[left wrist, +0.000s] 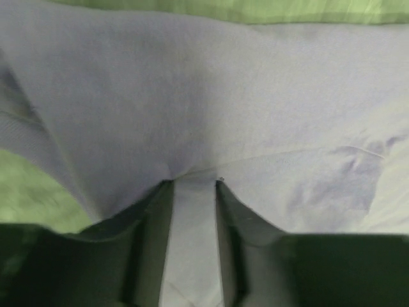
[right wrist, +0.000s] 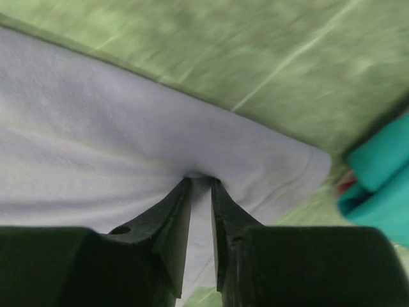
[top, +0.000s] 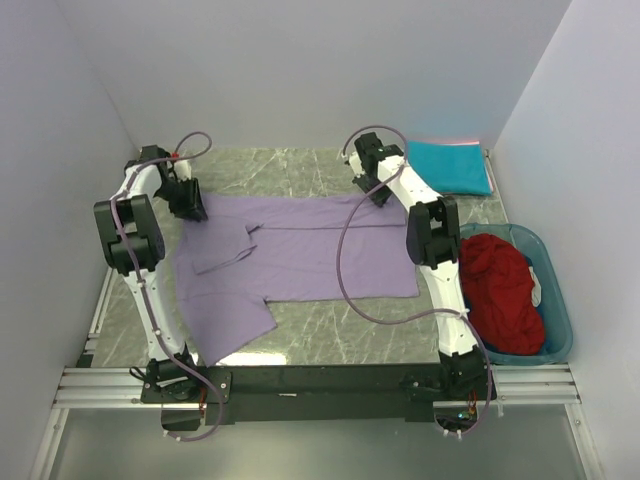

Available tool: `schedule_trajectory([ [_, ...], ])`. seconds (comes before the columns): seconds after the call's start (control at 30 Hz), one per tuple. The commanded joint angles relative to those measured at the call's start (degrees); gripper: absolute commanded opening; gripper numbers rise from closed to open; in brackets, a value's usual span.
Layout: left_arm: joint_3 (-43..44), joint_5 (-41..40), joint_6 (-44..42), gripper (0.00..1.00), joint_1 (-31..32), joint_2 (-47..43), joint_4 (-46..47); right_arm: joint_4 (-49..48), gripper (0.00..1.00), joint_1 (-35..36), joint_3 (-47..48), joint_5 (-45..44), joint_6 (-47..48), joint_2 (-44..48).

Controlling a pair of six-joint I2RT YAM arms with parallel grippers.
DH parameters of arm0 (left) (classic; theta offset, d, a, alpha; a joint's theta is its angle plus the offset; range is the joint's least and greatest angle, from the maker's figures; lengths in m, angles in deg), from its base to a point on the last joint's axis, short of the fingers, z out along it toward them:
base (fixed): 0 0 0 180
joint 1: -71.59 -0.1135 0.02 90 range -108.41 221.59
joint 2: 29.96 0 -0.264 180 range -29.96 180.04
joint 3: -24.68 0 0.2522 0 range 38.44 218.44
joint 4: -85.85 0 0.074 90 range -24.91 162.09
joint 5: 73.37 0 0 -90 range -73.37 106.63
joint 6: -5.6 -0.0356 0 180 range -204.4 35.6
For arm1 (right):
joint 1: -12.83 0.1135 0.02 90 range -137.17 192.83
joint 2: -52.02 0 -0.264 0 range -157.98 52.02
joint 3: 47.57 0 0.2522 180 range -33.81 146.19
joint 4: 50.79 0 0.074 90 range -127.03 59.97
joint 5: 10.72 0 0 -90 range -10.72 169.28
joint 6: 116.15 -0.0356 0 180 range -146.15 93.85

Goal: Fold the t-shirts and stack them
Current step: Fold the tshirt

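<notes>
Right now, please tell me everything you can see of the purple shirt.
The purple shirt is a plain light lavender, made of soft matte fabric. It lies spread out and mostly flat on the marbled table, its length running left to right. One sleeve sticks out toward the arm bases on the left, and a smaller flap lies folded onto the body. Its far edge is being let go at both corners, by the left gripper and the right gripper, which have puckered the cloth.

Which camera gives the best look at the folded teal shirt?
The top camera: it shows almost the whole teal shirt, lying folded in the far right corner. The right wrist view catches only a blurred edge of it; the left wrist view shows none.
</notes>
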State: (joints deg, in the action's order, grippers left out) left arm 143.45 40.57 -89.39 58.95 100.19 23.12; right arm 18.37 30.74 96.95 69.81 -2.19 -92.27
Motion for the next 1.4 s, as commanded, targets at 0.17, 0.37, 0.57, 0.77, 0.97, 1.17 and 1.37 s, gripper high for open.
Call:
schedule_trajectory([
  [0.17, 11.6, 9.3, -9.2, 0.69, -1.6, -6.3, -5.2, -4.4, 0.62, -0.9, -2.1, 1.7, 1.6, 13.7],
  [0.37, -2.8, 15.7, -25.0, 0.99, -5.4, -26.6, -10.2, -0.3, 0.86, -0.1, -20.3, 9.3, 4.4, 34.1],
  [0.57, -16.9, 19.0, -40.1, 0.98, -9.6, -39.3, -18.7, 5.1, 0.84, 0.3, -41.0, 15.8, 11.4, 49.3],
  [0.77, -31.3, 16.7, -50.7, 0.73, -10.0, -48.5, -22.2, 0.5, 0.77, 2.8, -62.0, 12.0, 16.3, 61.0],
  [0.97, -40.1, 14.3, -53.5, 0.61, -9.9, -52.7, -19.9, -7.1, 0.68, 8.0, -74.7, 8.5, 15.1, 63.9],
  [1.17, -42.9, 12.1, -54.0, 0.60, -9.9, -53.4, -17.9, -14.3, 0.63, 9.8, -81.5, 6.5, 14.8, 61.5],
  [1.37, -45.6, 10.8, -54.3, 0.60, -9.9, -53.9, -16.4, -19.9, 0.61, 10.0, -84.1, 3.7, 15.5, 58.8],
])
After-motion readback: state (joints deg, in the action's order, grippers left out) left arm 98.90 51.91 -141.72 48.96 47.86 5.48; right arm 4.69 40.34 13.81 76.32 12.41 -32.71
